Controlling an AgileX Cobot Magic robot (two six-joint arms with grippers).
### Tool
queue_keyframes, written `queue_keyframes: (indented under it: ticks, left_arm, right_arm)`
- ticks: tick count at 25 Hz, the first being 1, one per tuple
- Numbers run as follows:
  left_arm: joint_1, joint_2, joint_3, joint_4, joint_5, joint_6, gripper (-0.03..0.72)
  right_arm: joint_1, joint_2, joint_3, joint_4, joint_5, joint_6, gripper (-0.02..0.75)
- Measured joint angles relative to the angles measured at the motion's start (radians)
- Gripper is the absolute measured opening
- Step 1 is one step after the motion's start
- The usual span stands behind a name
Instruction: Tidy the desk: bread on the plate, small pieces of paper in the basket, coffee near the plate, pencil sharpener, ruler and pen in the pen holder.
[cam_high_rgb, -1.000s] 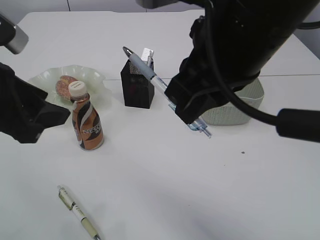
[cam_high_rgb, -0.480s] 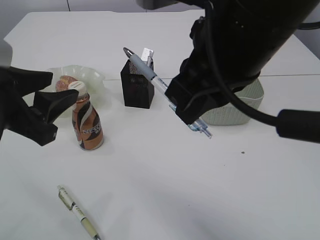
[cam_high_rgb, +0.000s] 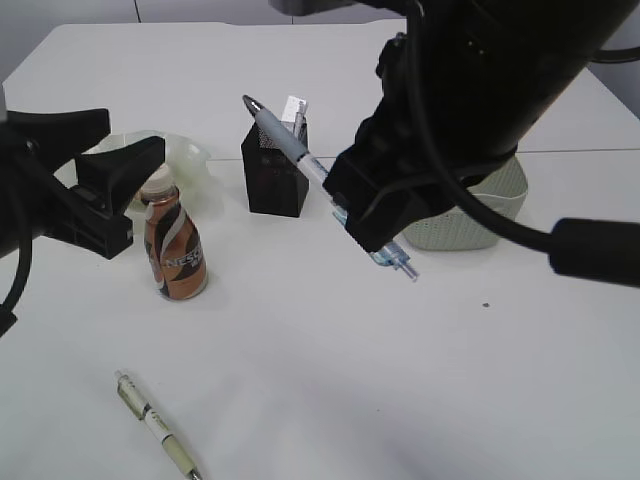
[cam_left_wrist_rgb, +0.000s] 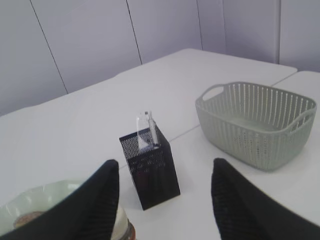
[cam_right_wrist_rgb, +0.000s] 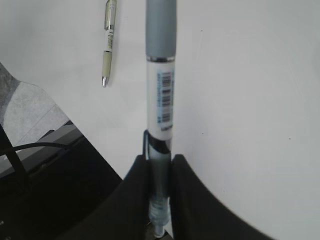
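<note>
Matte black arms, bulky housings; thick black cable w/ round connector; textured black claw fingers (cam_left_wrist_rgb: 107, 200)

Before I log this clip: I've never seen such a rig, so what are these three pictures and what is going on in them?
It is a two-armed table robot. One picture looks down at the white desk; the other two come from cameras on each wrist. The right gripper holds a clear pen with a grey grip, its black fingers shut on the barrel. The left gripper is open, empty, above a brown coffee bottle. Also there: a pale green plate, a black mesh pen holder, a grey-green plastic basket, and a second, olive pen lying loose.
</note>
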Motion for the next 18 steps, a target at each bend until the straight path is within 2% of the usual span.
queue_keyframes:
  ticks: [3,5,11,18]
  left_arm:
    - [0.000,0.000,0.000,0.029,-0.039,-0.012,0.433]
    - [0.000,0.000,0.000,0.109,-0.048,-0.014,0.433]
    - [-0.002,0.000,0.000,0.447,-0.066,-0.014,0.433]
    - [-0.002,0.000,0.000,0.632,-0.073,-0.001,0.433]
  right_arm:
    - [0.000,0.002,0.000,0.002,0.000,0.002,0.072]
    - [0.000,0.007,0.000,0.002,0.000,0.002,0.072]
    - [0.000,0.012,0.000,0.002,0.000,0.002,0.072]
    - [0.000,0.012,0.000,0.002,0.000,0.032,0.072]
